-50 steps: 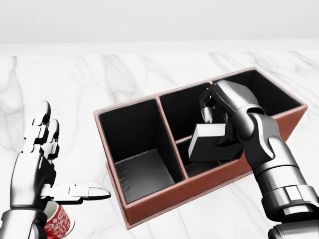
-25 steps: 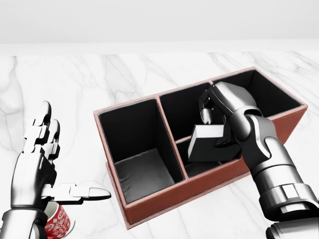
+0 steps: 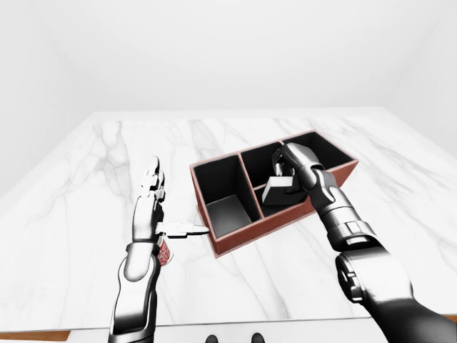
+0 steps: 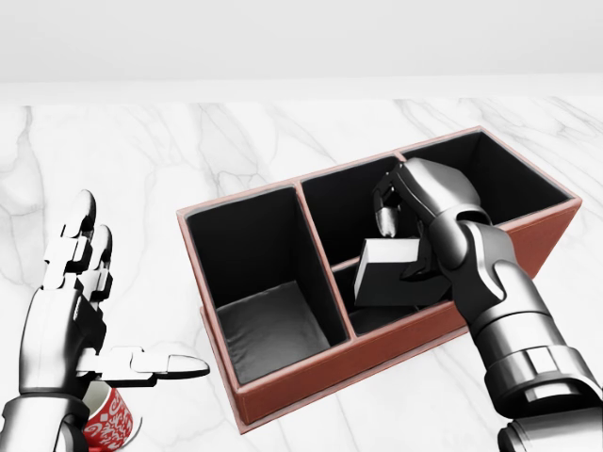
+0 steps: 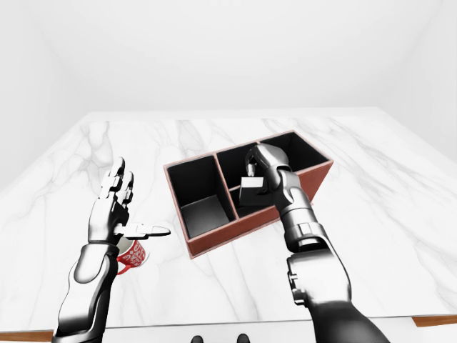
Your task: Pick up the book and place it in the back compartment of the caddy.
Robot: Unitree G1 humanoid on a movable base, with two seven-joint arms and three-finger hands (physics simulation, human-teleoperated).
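A red-brown caddy (image 4: 320,379) with black-lined compartments lies slanted on the marble table. The book (image 4: 388,275), a dark grey block, hangs tilted over the divider between the two small middle compartments, its lower edge dipping into the one nearer the view's bottom. My right hand (image 4: 401,241) is shut on the book, with fingers over its top edge and thumb at its right side. In the right-eye view the same hand (image 5: 254,176) reaches into the caddy from above. My left hand (image 4: 102,313) is open at the lower left, fingers spread and thumb pointing right, holding nothing.
A red mug with white print (image 4: 109,420) stands under my left hand at the bottom-left corner. The caddy's large left compartment (image 4: 273,325) and far right compartment (image 4: 495,179) hold nothing. White marble table (image 4: 141,151) extends all around; its near edge shows in the eye views.
My right hand has carried the book slightly left and down, toward the middle compartments. The left hand and the caddy have not moved.
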